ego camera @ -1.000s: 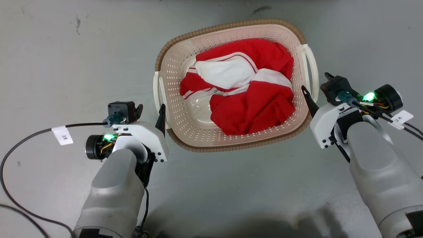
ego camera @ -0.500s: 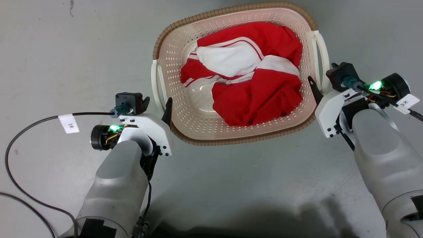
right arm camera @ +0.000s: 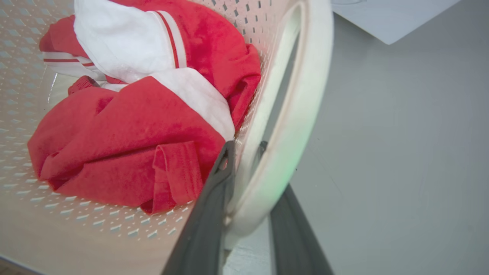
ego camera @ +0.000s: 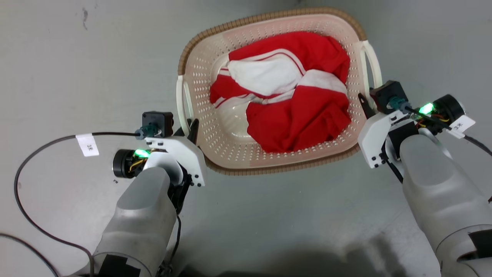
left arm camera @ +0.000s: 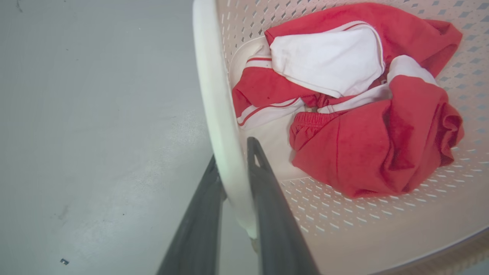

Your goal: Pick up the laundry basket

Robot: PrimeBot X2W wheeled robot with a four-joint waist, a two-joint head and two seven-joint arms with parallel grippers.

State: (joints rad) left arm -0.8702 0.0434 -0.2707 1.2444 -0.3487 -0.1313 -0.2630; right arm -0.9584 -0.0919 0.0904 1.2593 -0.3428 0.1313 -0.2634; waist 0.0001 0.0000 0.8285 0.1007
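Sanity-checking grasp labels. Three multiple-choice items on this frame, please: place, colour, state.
1. Where does the red and white garment lie? A) inside the laundry basket B) on the floor beside it C) over the left forearm
2. What colour is the basket's woven-look rim? A) blue B) brown C) green
3. How do the fingers of the left gripper stand? A) both inside the basket on the garment B) spread wide over bare floor C) one on each side of the left handle

1 A: perforated walls surround it.
2 B: the head view shows a brown band round the top.
3 C: the left wrist view shows the white handle between the two dark fingers.
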